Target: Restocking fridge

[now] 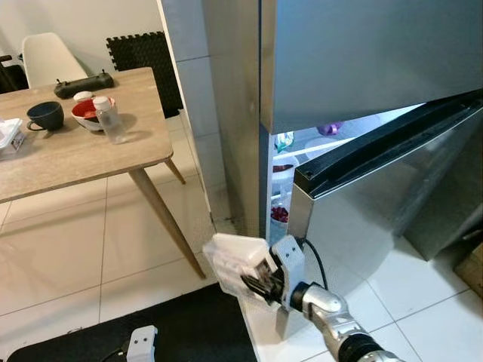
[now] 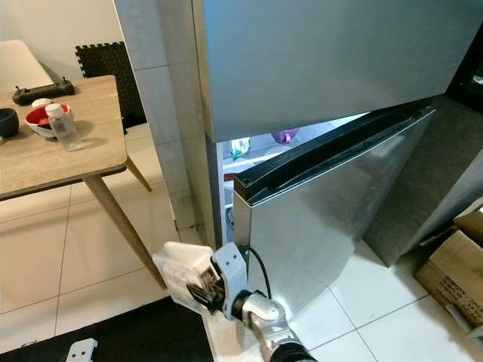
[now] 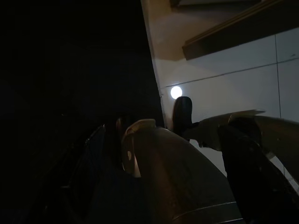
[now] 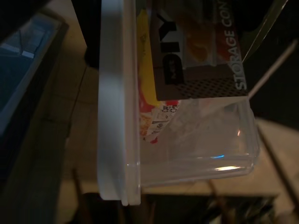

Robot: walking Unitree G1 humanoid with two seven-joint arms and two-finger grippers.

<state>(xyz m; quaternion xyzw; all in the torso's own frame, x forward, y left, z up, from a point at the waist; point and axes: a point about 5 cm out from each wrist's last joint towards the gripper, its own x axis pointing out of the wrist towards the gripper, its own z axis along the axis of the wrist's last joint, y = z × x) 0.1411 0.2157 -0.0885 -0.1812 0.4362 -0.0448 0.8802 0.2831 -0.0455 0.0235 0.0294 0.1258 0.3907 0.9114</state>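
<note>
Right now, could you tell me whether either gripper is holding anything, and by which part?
The right gripper holds a clear plastic storage container by one end, near its lid's edge. The left gripper holds nothing visible.

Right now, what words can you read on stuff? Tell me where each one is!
"STORAGE CON", cut off at the picture's edge: on the label inside the clear plastic container that the right gripper holds in front of the open fridge.
"DIY" perhaps, in big dark letters on the same label: partly hidden, so unsure.
Small print on the white sticker below it: too small to read.
Print on the cardboard box: too blurred.
</note>
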